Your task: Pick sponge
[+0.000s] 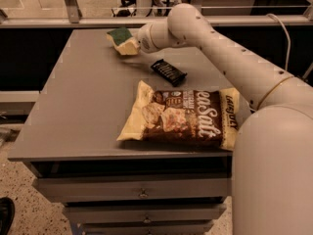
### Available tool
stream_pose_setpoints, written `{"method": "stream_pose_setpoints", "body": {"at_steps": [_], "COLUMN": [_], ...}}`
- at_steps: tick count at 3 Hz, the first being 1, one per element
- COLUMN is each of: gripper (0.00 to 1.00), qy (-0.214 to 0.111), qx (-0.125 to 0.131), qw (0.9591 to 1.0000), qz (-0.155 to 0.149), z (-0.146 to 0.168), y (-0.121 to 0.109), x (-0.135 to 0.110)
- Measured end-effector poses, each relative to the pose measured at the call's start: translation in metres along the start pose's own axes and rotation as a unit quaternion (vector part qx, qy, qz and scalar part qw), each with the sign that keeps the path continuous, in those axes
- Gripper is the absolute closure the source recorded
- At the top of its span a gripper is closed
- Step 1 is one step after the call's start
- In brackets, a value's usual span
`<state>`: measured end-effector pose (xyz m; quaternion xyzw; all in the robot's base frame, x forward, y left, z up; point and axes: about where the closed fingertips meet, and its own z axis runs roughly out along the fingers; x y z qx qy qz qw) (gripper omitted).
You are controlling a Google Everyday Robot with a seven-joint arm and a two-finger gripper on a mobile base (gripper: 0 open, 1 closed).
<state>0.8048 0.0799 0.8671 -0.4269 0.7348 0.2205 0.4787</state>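
The sponge (120, 35) has a dark green top over pale yellow foam. It sits tilted at the far middle of the grey table (83, 106), raised a little above the surface, with its shadow on the table below it. My gripper (132, 44) reaches in from the right at the end of the white arm and is shut on the sponge's right end. The wrist hides most of the fingers.
A black candy-bar wrapper (168, 72) lies just right of and nearer than the sponge. A large chip bag (183, 117) lies at the near middle of the table. My arm (234, 62) spans the right side. Drawers (142, 190) are under the table front.
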Motion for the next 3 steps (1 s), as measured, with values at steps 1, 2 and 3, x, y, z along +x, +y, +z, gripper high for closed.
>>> {"method": "stream_pose_setpoints", "body": {"at_steps": [1, 2, 3], "gripper": [1.0, 1.0, 1.0], "qy": [-0.029, -0.064, -0.066], "qx": [-0.007, -0.041, -0.063], "qw": [0.9991, 0.9957, 0.994], "qz": [-0.029, -0.052, -0.061], "z": [-0.033, -0.066, -0.072], "y": [0.006, 0.014, 0.022], "x": [-0.024, -0.044, -0.047]}}
